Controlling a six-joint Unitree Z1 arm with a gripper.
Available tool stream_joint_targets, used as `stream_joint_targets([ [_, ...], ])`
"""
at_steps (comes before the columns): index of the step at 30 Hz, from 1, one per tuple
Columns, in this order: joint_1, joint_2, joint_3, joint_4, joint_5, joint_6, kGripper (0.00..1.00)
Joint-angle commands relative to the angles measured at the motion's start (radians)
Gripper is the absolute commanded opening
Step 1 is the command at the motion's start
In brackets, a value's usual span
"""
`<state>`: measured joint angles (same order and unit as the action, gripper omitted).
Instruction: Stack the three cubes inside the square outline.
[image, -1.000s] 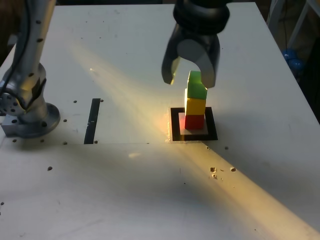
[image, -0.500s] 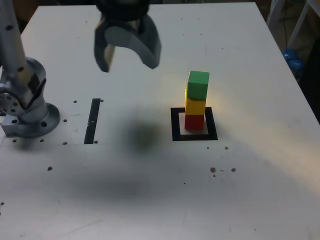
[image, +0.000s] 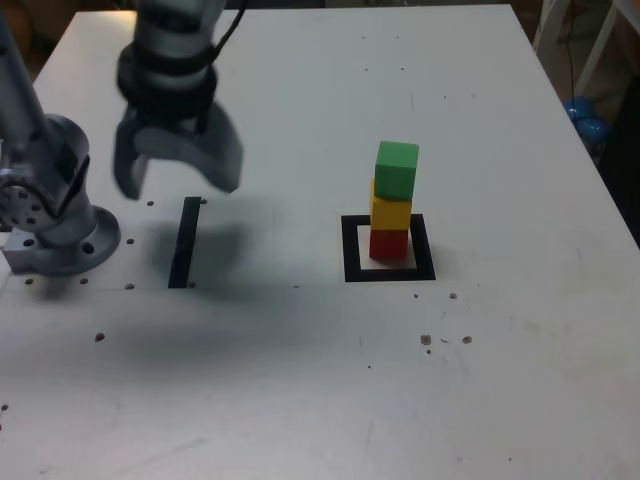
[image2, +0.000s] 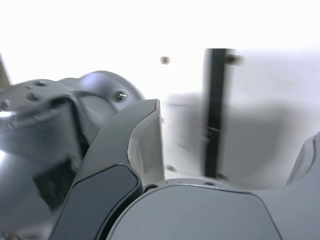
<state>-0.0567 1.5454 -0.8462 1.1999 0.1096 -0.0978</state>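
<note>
Around the black strip (image: 185, 243), the white tabletop (image: 480, 330) is unevenly lit in the exterior view, a soft-edged shadow beside it. The gripper (image: 180, 165) above it is motion-blurred. The wrist view burns out beyond the strip (pure white, really), the strip's edges smeared.

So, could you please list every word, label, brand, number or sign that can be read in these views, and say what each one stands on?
There are none to read: no lettering or numbers show on the green, yellow or red cube, the table, the gripper or the arm's base.
The black strip and square outline are plain, without text.
</note>
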Motion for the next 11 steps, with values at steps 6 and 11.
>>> stream_joint_targets([
  [6,0.009,-0.004,0.097,-0.092,-0.031,0.009,0.99],
  [11,0.009,-0.005,0.103,-0.106,-0.036,0.009,0.99],
])
